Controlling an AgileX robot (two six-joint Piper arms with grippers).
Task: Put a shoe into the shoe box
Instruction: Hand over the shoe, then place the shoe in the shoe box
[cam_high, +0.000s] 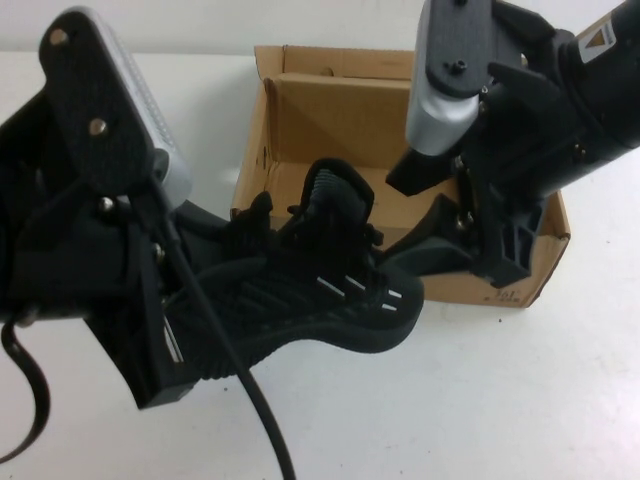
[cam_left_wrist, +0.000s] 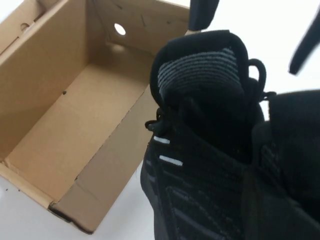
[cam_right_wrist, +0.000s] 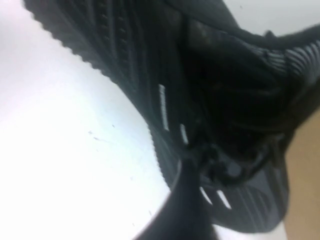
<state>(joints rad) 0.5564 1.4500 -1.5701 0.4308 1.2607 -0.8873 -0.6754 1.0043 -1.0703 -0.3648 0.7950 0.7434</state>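
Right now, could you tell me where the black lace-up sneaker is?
In the high view, the black lace-up sneaker is gripped at its heel by the left hand, tilted at the near edge of the open brown cardboard shoe box.

A plain white flat table top (cam_high: 520, 400) fills almost all the background. Its surface is matte and evenly lit, with only soft shadows on it. Some tiny dark specks lie on it. Along its far edge runs a pale strip (cam_high: 200, 25).
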